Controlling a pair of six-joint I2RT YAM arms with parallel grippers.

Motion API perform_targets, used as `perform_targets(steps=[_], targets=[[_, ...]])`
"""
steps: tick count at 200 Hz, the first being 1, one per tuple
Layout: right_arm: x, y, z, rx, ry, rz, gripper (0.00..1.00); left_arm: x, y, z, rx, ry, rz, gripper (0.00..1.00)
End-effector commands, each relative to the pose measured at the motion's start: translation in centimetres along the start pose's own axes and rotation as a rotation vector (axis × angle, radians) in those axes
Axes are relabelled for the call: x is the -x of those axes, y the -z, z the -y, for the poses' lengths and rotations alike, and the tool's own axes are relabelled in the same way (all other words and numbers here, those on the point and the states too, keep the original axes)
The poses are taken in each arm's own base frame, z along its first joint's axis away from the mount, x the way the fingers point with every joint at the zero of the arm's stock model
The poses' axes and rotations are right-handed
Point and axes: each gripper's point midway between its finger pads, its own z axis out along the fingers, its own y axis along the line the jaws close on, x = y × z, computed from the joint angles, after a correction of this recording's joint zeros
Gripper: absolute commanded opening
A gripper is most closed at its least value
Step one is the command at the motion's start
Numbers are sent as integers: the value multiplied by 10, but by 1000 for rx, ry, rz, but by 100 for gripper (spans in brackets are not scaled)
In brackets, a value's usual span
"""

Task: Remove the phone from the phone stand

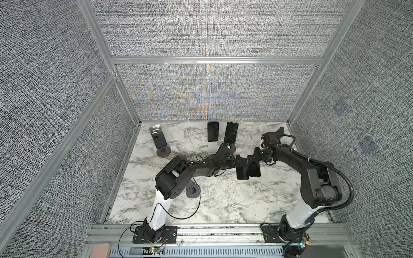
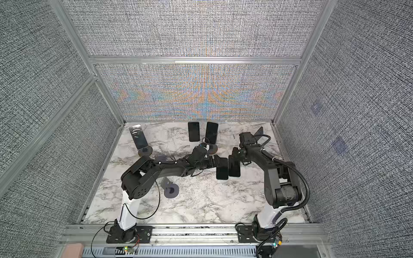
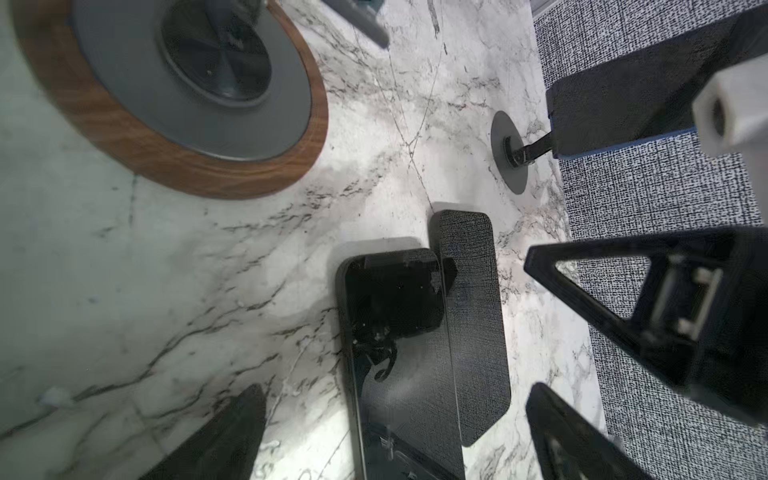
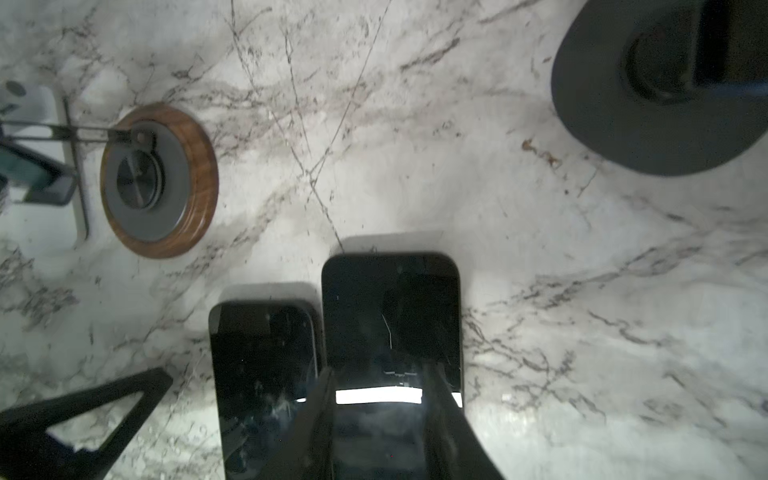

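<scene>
The black phone [image 4: 390,307] lies flat on the marble table [image 4: 540,249], arm-side of the wood-rimmed stand [image 4: 203,178], its long axis in line with the right gripper [image 4: 380,370] over its far end; fingers [image 4: 446,424] part-spread, grip unclear. The left gripper [image 3: 397,390] gapes over a second phone [image 4: 262,374]. Only top views show a propped phone [image 1: 158,137] well left of that stand.

Black phone [image 4: 390,316], grey-veined white tabletop [image 4: 540,249]

Phones [image 1: 212,131]: six. Phone stands [image 1: 192,189]: at least five, one partly hidden. Robot arms [image 1: 201,169]: two.
</scene>
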Motion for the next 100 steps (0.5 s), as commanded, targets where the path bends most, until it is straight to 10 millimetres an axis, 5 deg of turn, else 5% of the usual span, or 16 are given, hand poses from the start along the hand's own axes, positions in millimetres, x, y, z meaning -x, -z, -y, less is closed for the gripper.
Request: perform_targets(steps=[1,58,100], targets=[[16,-10,1,-38,-6,33,30,4,4,6,-8,-16,22,99],[28,-45,-4,-35,-36,-5,29,-1,2,7,-12,-11,17,99],[15,-54,-8,-20,-31,-43,27,-2,0,9,-17,-12,16,99]])
